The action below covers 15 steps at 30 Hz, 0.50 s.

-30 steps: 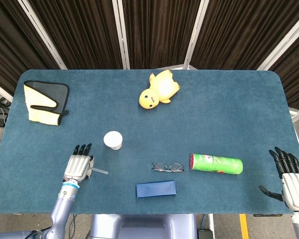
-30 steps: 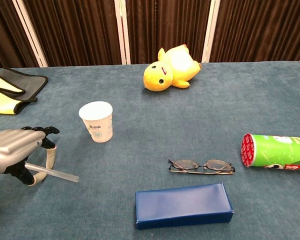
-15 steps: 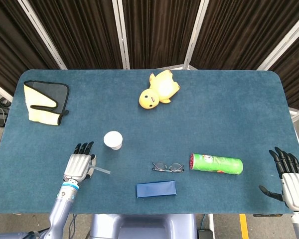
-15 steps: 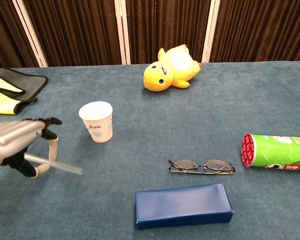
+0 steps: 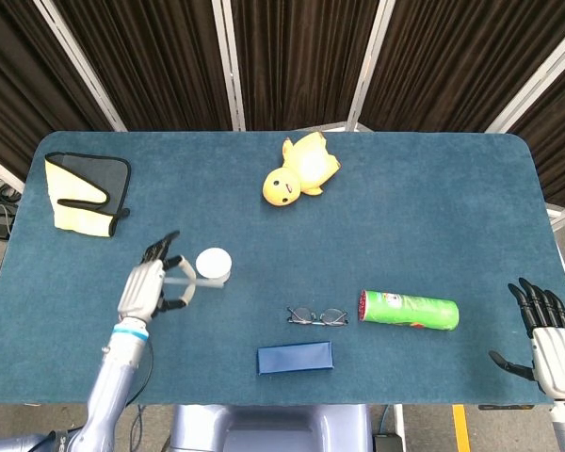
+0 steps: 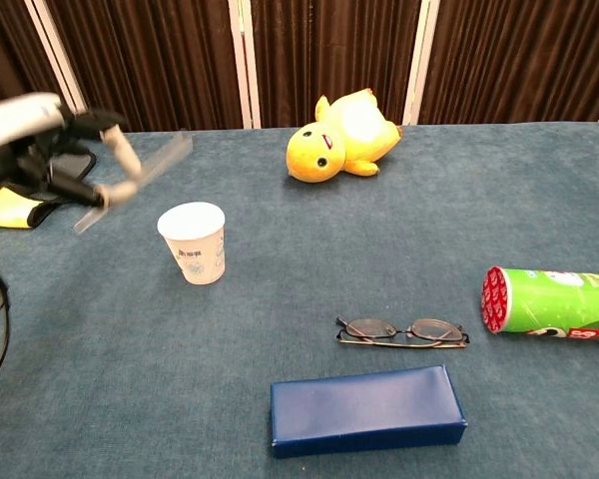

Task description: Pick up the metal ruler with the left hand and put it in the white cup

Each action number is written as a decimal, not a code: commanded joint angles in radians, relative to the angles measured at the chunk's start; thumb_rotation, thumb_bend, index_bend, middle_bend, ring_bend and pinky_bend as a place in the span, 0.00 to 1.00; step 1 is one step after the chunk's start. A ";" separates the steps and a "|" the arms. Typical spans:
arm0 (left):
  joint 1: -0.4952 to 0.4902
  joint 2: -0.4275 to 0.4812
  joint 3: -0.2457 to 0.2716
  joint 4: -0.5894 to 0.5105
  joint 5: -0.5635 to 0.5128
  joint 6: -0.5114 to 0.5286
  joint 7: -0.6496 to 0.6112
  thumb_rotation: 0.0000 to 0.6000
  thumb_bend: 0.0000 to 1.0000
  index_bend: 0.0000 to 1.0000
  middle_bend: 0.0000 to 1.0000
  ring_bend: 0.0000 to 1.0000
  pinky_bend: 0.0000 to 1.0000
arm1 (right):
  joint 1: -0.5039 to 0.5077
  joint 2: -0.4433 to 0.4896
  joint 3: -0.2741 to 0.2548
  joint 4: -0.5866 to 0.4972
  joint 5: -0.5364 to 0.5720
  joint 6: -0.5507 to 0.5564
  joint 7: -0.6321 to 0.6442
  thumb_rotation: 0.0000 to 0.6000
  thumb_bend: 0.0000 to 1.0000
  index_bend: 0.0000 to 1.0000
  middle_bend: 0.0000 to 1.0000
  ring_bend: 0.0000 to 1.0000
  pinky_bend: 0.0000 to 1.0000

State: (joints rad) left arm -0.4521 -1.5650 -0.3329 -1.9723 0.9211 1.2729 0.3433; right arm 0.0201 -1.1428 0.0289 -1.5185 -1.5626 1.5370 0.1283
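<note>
My left hand (image 5: pixel 151 284) (image 6: pixel 55 150) is raised above the table, just left of the white cup (image 5: pixel 213 265) (image 6: pixel 193 242). It pinches the metal ruler (image 6: pixel 135 180) (image 5: pixel 190 281), a thin grey strip that is motion-blurred and tilts up toward the cup. The ruler's far end hangs near the cup's rim, above and to its left in the chest view. The cup stands upright and looks empty. My right hand (image 5: pixel 546 337) hovers above the table's right front corner, fingers spread, holding nothing.
A yellow plush duck (image 5: pixel 298 169) lies at the back centre, a yellow and grey mitt (image 5: pixel 85 193) at the back left. Glasses (image 5: pixel 316 316), a blue case (image 5: pixel 295 357) and a green tube can (image 5: pixel 410 310) lie front of centre and right.
My left hand has lifted the ruler off the table and carried it up and toward the cup. The ruler's free end now tilts upward. My right hand has not moved.
</note>
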 commanded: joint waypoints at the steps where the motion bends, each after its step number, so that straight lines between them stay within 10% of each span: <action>1: -0.028 -0.013 -0.073 0.001 -0.075 -0.048 -0.093 1.00 0.43 0.56 0.01 0.00 0.00 | 0.001 0.001 -0.001 0.001 0.000 -0.001 0.005 1.00 0.07 0.00 0.00 0.00 0.00; 15: -0.112 -0.076 -0.145 0.145 -0.145 -0.193 -0.324 1.00 0.43 0.56 0.01 0.00 0.00 | 0.005 0.007 -0.001 0.002 0.000 -0.010 0.020 1.00 0.07 0.00 0.00 0.00 0.00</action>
State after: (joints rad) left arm -0.5544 -1.6282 -0.4747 -1.8426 0.7611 1.0878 0.0395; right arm 0.0252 -1.1360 0.0282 -1.5170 -1.5622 1.5272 0.1484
